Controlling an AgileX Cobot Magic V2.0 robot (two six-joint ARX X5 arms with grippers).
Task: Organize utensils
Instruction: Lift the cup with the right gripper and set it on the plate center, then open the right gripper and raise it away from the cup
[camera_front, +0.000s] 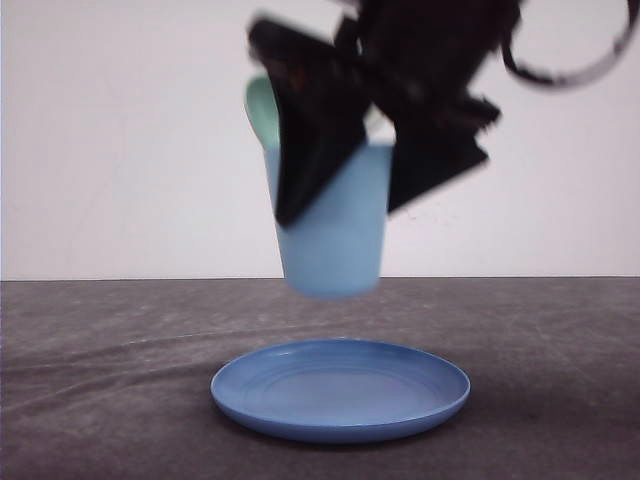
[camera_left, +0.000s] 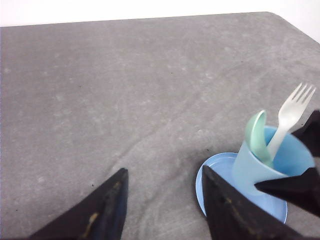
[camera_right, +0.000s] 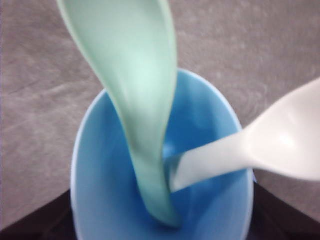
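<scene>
A light blue cup (camera_front: 335, 250) hangs in the air above the round blue plate (camera_front: 340, 390), not touching it. My right gripper (camera_front: 342, 210) is shut on the cup, one black finger on each side. The pale mint-green spoon (camera_front: 262, 110) stands in the cup, bowl up. In the right wrist view the spoon (camera_right: 135, 75) and the white fork (camera_right: 280, 140) lean inside the cup (camera_right: 100, 175), with the right gripper (camera_right: 160, 220) around it. My left gripper (camera_left: 164, 172) is open over bare table, beside the plate (camera_left: 212, 175), the cup (camera_left: 250, 167), the spoon (camera_left: 257, 135) and the fork (camera_left: 290, 112).
The grey table (camera_front: 110, 360) spreads out on both sides of the plate. A plain white wall (camera_front: 120, 150) stands behind the table's far edge. The right arm and its cable (camera_front: 570, 70) are blurred above the cup.
</scene>
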